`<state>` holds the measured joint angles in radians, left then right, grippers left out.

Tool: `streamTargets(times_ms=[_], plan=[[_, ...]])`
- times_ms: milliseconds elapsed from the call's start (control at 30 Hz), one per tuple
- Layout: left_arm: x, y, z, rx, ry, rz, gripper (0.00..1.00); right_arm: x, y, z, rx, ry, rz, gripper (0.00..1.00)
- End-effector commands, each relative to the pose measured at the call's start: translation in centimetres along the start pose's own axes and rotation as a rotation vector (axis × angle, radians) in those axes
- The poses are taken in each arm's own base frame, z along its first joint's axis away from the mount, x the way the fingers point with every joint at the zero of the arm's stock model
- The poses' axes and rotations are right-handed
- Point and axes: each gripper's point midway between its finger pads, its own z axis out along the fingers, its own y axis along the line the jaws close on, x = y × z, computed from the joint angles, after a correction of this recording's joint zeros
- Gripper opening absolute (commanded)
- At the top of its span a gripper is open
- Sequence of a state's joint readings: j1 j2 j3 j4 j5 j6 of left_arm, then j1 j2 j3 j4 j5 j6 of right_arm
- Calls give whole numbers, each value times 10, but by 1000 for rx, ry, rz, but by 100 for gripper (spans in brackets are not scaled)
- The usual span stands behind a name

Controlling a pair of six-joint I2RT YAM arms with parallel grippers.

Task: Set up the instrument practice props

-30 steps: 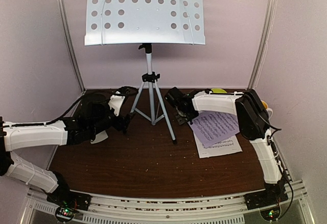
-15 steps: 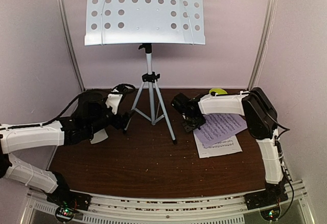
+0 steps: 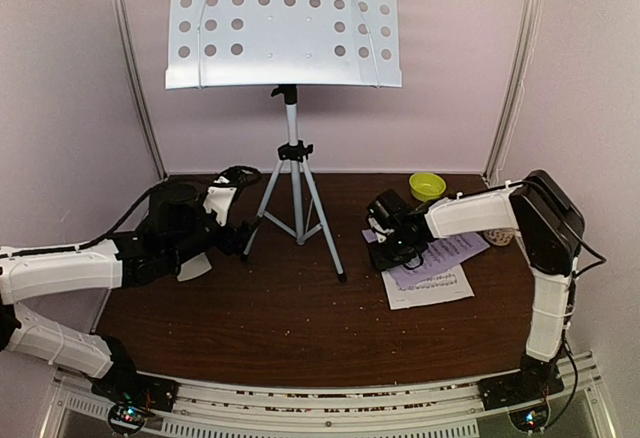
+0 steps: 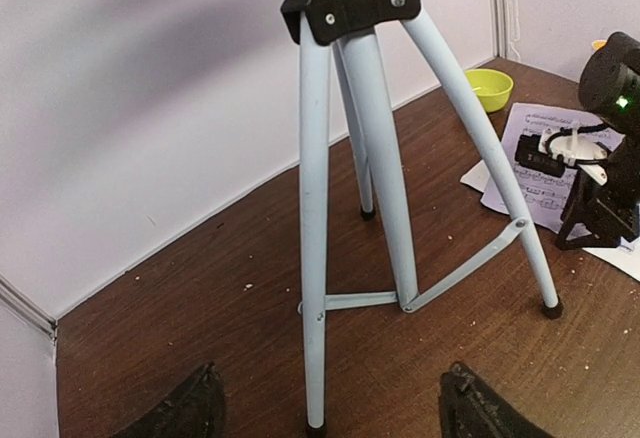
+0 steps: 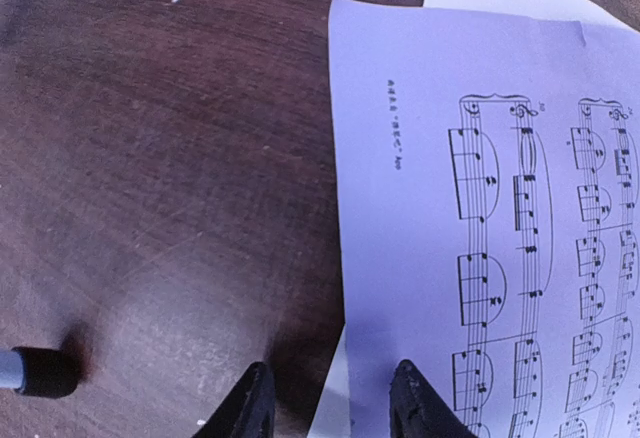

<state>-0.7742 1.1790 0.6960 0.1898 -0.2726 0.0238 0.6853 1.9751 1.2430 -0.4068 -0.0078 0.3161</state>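
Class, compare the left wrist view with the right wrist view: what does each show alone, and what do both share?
Left wrist only: the stand's three legs meeting at a black hub, the yellow bowl, and the right hand at the sheet music. Right wrist only: notes large enough to read. Both: the sheet music, the brown table, and a black stand foot.

A: Is the light good?
B: Yes, bright and even from above; the music stand (image 3: 285,70) is nearly washed out.
A: Any blur?
B: The right gripper (image 5: 328,400) is soft, with a faint shadow. The overhead view bends at the edges.
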Motion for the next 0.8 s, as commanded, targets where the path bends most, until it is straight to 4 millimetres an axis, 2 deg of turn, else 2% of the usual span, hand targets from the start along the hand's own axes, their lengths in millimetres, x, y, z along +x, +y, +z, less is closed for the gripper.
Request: streamTargets(times_ms=[0,233,267,333,400,500,600,667,767], plan=[[-14,2,-6,-3,-60,-21,75,120,16,23,-172,336,63,40],[-14,0,-4,1,-54,-16,75,167,23,0,-296,374,128,37],[-13,-1,-5,3,-51,-15,75,184,19,-5,-292,396,123,37],[-12,-2,-5,4,-49,-12,75,202,11,-17,-273,408,103,37],[-11,-3,-4,8,-46,-11,75,205,6,-31,-267,386,96,37],[-10,-7,-1,17,-43,-8,74,182,-12,-50,-165,281,71,37],[-11,-11,2,24,-40,-5,74,142,-19,-67,-75,130,55,38],[-14,-12,3,27,-42,-4,74,118,-14,-78,-48,30,25,40],[-17,-11,0,25,-48,-2,74,94,2,-89,-24,-74,-58,48]])
